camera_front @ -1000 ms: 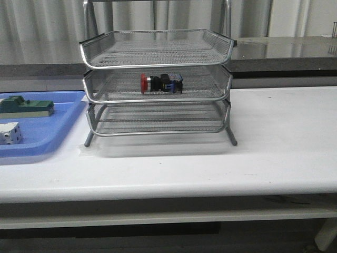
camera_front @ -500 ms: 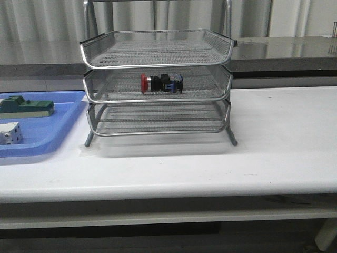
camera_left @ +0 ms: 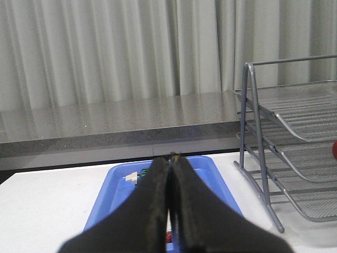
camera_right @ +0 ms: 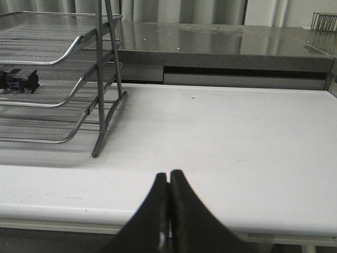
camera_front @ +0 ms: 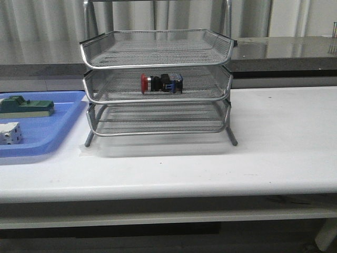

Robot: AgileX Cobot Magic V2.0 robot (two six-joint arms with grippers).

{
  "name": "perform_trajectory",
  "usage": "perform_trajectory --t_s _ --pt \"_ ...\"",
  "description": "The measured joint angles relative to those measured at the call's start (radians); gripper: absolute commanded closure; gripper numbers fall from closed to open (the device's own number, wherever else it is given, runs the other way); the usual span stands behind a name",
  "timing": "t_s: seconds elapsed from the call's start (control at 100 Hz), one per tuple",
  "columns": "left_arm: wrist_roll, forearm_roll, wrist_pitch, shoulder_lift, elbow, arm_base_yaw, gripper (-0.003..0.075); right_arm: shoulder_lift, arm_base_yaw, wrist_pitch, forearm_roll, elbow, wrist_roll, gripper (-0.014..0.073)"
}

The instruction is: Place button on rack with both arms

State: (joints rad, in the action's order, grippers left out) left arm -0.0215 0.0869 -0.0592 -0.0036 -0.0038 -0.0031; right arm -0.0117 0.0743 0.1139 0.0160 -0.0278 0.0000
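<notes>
The button lies on its side in the middle tier of the rack, red cap pointing toward the blue tray left of the rack. The left gripper is fully closed and empty, facing the blue tray. The right gripper is fully closed and empty, right of the rack.

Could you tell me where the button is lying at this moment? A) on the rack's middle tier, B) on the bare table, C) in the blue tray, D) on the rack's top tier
A: the button lies on its side on the middle tier of the rack, red cap toward the blue tray's side.
</notes>
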Motion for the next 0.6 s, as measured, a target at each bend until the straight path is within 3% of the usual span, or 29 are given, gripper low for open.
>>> perform_trajectory --t_s 0.6 --pt "-0.002 -0.022 0.007 0.000 0.000 0.000 0.0741 0.000 0.000 0.000 0.000 0.000 0.000 0.0651"
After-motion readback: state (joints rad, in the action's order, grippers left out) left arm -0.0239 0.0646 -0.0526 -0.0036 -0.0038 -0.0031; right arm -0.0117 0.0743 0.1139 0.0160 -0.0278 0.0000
